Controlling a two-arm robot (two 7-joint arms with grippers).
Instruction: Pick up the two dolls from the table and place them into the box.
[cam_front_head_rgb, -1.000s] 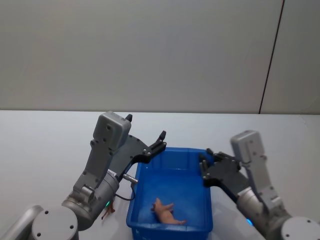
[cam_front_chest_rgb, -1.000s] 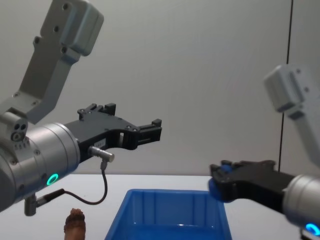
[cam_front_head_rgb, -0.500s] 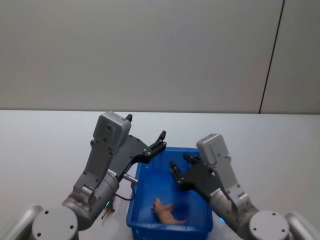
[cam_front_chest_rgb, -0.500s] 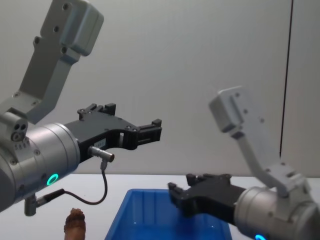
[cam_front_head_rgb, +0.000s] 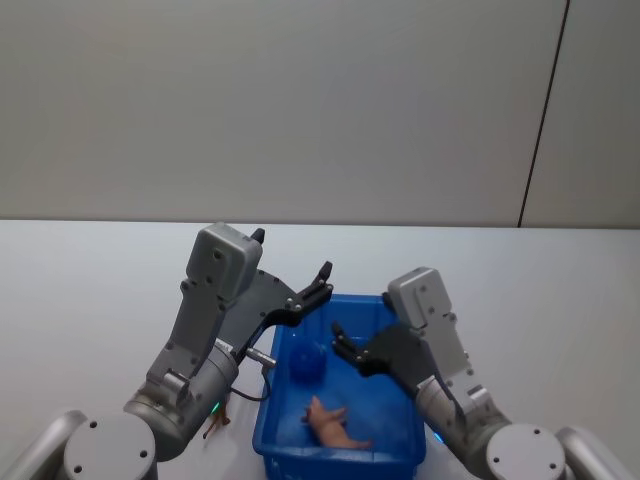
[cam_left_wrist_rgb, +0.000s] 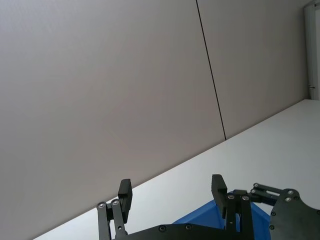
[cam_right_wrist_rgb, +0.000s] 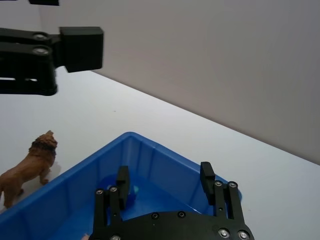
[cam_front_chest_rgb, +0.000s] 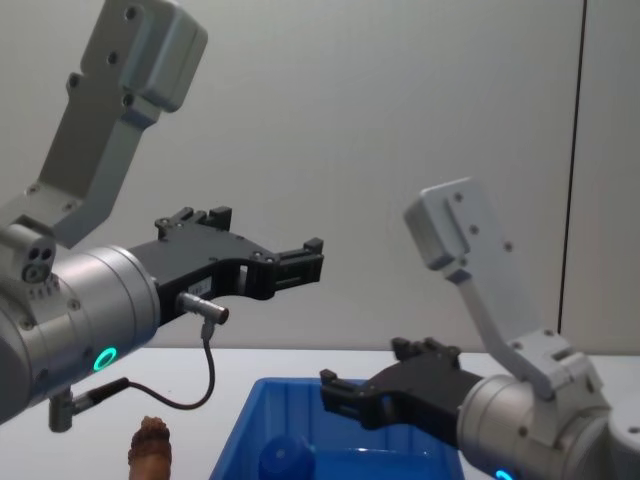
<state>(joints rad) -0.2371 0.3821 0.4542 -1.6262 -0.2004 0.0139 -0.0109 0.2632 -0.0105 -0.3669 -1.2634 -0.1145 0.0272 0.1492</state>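
The blue box (cam_front_head_rgb: 335, 464) stands on the white table just in front of me. The rounded blue doll (cam_front_head_rgb: 308, 365) lies loose on the box's floor near its left wall, and also shows as the blue doll (cam_front_chest_rgb: 285, 458) and the blue doll (cam_right_wrist_rgb: 132, 191). My right gripper (cam_front_head_rgb: 345, 350) hangs open a little above it, empty. The brown doll (cam_right_wrist_rgb: 27, 167), a lion, stands on the table left of the box, partly hidden by my left arm in the head view. My left gripper (cam_front_head_rgb: 318, 283) is raised above the box's far left corner, open and empty.
A pinkish-tan toy figure (cam_front_head_rgb: 335, 425) lies in the near part of the box. White tabletop spreads on both sides, with a grey wall behind. My left arm's cable (cam_front_chest_rgb: 205, 385) loops down near the brown doll (cam_front_chest_rgb: 150, 442).
My right gripper swung left from the box's right side to over its middle and let go of the blue doll, which now lies in the box. The left arm stayed still.
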